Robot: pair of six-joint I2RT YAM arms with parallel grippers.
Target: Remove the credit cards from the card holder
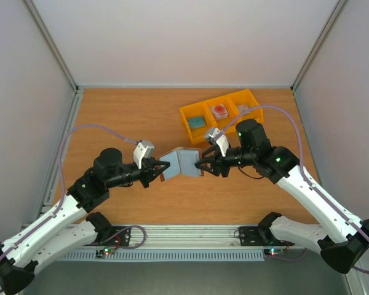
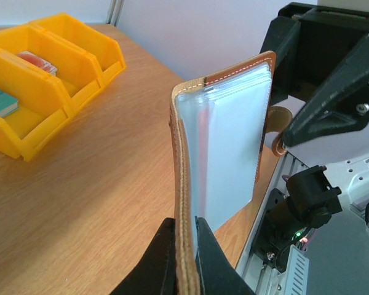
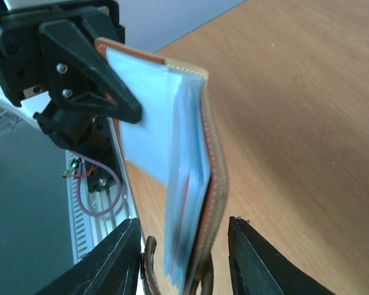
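The brown leather card holder (image 1: 181,161) hangs open in a V above the table between both grippers, its grey-blue clear sleeves facing the camera. My left gripper (image 1: 161,167) is shut on the left flap's stitched leather edge (image 2: 186,246). My right gripper (image 1: 202,165) is open. Its fingers (image 3: 120,258) straddle the right flap (image 3: 200,160) without touching it, and the snap tab (image 3: 149,264) hangs by them. A faint red edge (image 2: 202,178) shows inside the sleeves. A pale pack with a red spot (image 1: 219,111) lies in the yellow bin.
The yellow three-part bin (image 1: 186,115) stands at the back right, just behind my right gripper. It also holds a teal item (image 1: 197,121) and a whitish item (image 1: 242,109). Grey walls enclose the table. A metal rail (image 1: 190,236) runs along the near edge.
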